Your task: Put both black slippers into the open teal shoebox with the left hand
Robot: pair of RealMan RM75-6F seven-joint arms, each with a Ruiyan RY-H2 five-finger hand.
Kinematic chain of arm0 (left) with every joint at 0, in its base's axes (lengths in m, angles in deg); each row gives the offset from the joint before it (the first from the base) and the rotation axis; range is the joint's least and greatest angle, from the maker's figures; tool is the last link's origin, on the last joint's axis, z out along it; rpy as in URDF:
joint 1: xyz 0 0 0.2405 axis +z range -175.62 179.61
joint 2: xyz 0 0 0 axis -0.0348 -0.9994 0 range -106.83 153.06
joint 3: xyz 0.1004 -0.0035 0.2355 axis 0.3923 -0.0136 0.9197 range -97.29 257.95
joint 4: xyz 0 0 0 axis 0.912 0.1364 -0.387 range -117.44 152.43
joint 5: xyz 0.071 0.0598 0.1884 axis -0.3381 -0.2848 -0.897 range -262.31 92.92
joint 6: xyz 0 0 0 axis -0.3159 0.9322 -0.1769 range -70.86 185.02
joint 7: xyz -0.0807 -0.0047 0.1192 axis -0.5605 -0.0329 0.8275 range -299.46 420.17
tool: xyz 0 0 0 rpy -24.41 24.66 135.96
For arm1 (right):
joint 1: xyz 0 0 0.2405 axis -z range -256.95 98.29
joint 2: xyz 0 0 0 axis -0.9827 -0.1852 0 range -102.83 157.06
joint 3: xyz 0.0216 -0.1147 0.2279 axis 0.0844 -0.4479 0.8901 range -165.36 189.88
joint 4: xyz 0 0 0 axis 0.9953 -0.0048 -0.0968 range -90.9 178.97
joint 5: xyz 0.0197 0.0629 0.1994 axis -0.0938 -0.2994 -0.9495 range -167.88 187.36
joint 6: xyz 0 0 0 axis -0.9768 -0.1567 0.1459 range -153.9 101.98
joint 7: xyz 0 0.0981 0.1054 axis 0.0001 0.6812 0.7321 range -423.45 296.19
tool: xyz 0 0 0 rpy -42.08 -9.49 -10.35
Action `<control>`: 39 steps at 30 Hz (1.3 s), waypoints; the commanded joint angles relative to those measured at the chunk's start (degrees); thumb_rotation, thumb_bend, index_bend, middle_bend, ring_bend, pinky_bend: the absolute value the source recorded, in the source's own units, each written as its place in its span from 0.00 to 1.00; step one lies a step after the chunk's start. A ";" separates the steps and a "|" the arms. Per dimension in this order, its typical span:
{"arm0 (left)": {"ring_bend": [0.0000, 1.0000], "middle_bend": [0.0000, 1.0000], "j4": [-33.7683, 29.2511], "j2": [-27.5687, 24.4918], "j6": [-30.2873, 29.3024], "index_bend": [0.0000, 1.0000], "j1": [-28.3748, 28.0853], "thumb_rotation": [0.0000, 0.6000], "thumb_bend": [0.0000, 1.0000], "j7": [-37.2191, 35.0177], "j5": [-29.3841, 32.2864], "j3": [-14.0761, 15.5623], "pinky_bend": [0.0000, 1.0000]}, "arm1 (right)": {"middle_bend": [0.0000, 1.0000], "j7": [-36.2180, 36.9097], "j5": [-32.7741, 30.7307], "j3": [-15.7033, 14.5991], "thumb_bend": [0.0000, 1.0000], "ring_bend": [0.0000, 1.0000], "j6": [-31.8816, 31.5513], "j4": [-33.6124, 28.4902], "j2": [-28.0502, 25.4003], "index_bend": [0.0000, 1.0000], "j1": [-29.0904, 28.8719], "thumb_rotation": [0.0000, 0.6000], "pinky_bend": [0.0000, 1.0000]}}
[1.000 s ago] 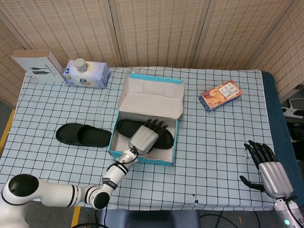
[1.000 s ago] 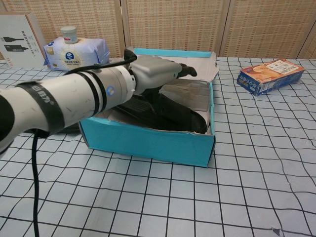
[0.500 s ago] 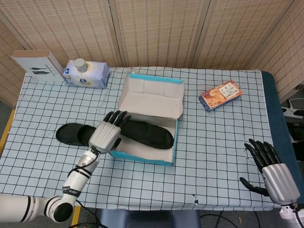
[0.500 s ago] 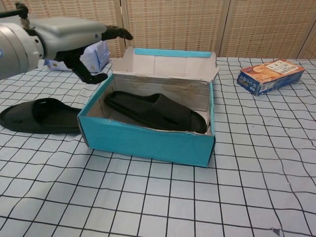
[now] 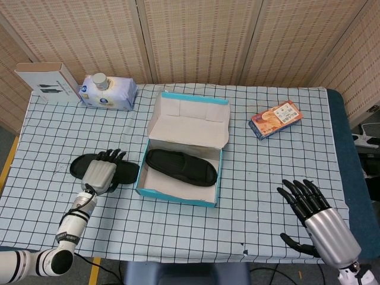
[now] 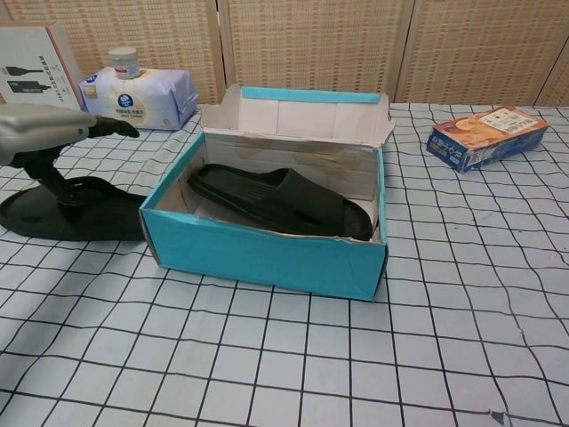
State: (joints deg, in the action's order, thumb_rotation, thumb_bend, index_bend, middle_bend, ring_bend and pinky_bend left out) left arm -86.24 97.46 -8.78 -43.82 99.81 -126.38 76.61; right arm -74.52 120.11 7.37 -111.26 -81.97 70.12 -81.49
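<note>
- Left hand point(image 5: 101, 173): poised over the second black slipper point(image 5: 127, 173), fingers spread and holding nothing; in the chest view the thumb points down to the slipper's upper and may touch it, though contact cannot be confirmed.
- Second black slipper: lies flat on the tablecloth just beside the left wall of the teal shoebox point(image 5: 178, 196), outside it. Its long axis runs left to right, roughly in line with the box's near wall, with its near end close to the box corner.
- Key relation: the slipper sits directly beneath the left hand, and the box opening lies to the hand's right. Judged, the coming move is a close on the strap, then a lift and a short carry rightward over the box wall. The left hand is much the nearer of the two.
- First black slipper point(image 5: 181, 167): already inside the shoebox, lying diagonally on the floor of the box, lid flap upright behind it.
- Right hand point(image 5: 317, 217): well apart from the shoebox at the near right table edge, fingers splayed, holding nothing.
- Change: one second ago the left hand was inside the box over the first slipper; half a second ago it was above the left box wall; now it is over the outside slipper. The right hand has shifted slightly toward the box.
</note>
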 commanded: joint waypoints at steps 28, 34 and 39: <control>0.00 0.00 21.81 1.93 17.93 0.00 2.06 1.00 0.35 -11.44 6.43 0.55 0.08 | 0.00 -4.95 -1.62 0.46 0.15 0.00 4.30 -1.22 3.31 0.00 0.04 0.87 0.00; 0.00 0.00 25.01 3.33 20.12 0.00 2.35 1.00 0.36 -13.63 5.51 0.58 0.08 | 0.00 -6.39 -2.75 0.75 0.15 0.00 5.86 -1.56 4.31 0.00 -0.50 0.87 0.00; 0.00 0.00 26.81 4.36 21.23 0.00 3.04 1.00 0.36 -17.70 1.97 -0.45 0.08 | 0.00 -7.27 -4.06 0.94 0.15 0.00 6.77 -1.48 5.05 0.00 -0.76 0.87 0.00</control>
State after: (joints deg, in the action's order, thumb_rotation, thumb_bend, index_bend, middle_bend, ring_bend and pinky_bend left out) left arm -60.11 101.34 11.95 -41.12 83.48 -122.90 76.61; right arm -81.69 116.15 8.28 -104.59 -83.47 75.08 -82.20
